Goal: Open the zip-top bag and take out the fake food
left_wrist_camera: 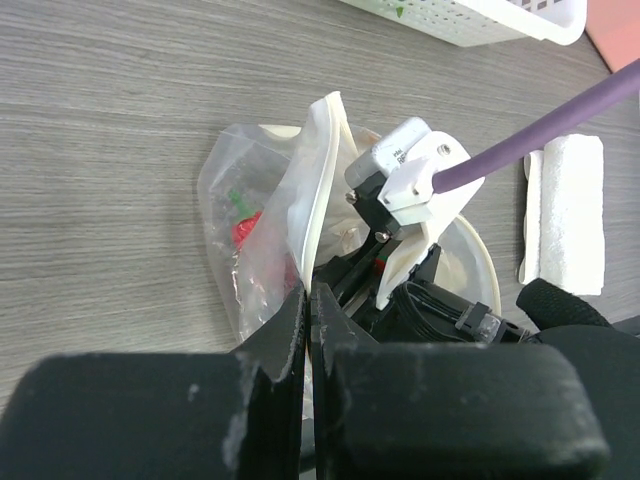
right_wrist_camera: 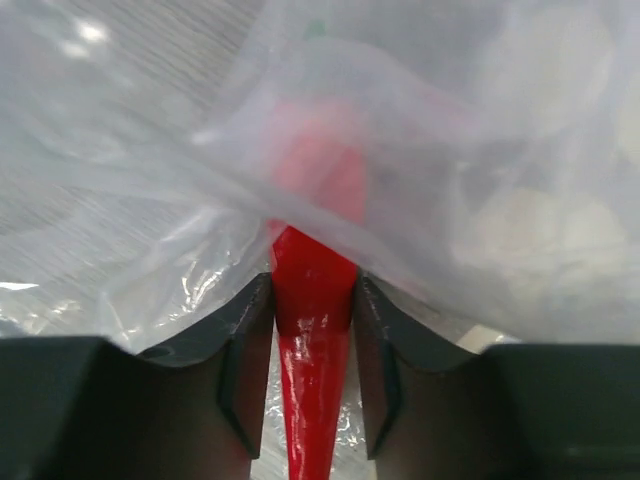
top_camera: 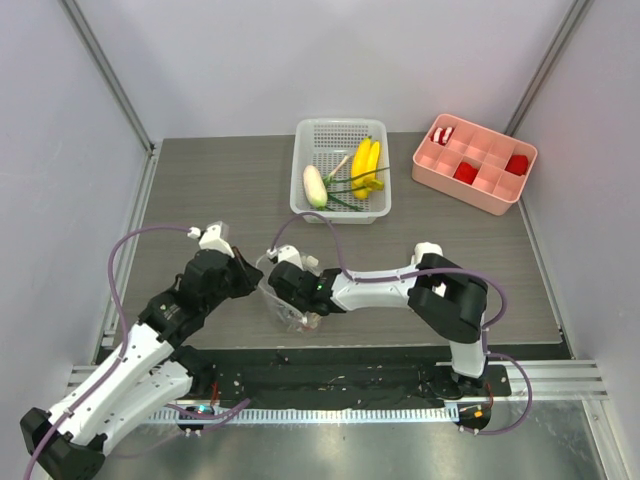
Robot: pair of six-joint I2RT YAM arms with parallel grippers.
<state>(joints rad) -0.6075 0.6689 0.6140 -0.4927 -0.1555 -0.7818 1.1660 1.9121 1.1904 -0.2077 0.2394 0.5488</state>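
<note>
So nearest the arm bases, the left gripper (top_camera: 250,275) was reaching in toward the middle of the table (top_camera: 200,190). Its wrist view had the fingers (left_wrist_camera: 290,330) pressed together on the white zip strip (left_wrist_camera: 320,170) of the zip-top bag (left_wrist_camera: 250,200), pinching that edge and holding it up. The bag (top_camera: 283,303) sat at mid-table between the two grippers, all crumpled and standing more than lying.

The right gripper (top_camera: 292,292) came in from the other side, its nose pushed into the bag's mouth. In its own wrist cam the right gripper (right_wrist_camera: 313,300) was clamped on the red chili (right_wrist_camera: 313,380), one finger tight on each side. The chili's near end was bare, and its far end was blurry under the plastic (right_wrist_camera: 400,150). The left cam caught the same red bit (left_wrist_camera: 245,230) through the bag wall, with a speck of green on it.

Off to the side of the bag lay a rolled white cloth (left_wrist_camera: 565,210).

Farther back was the white basket (top_camera: 300,160), already holding the banana bunch (top_camera: 366,165), the white radish (top_camera: 315,186) and the thin green stems (top_camera: 350,190). The pink tray (top_camera: 425,165) sat in the far right corner with its red blocks (top_camera: 465,172).
</note>
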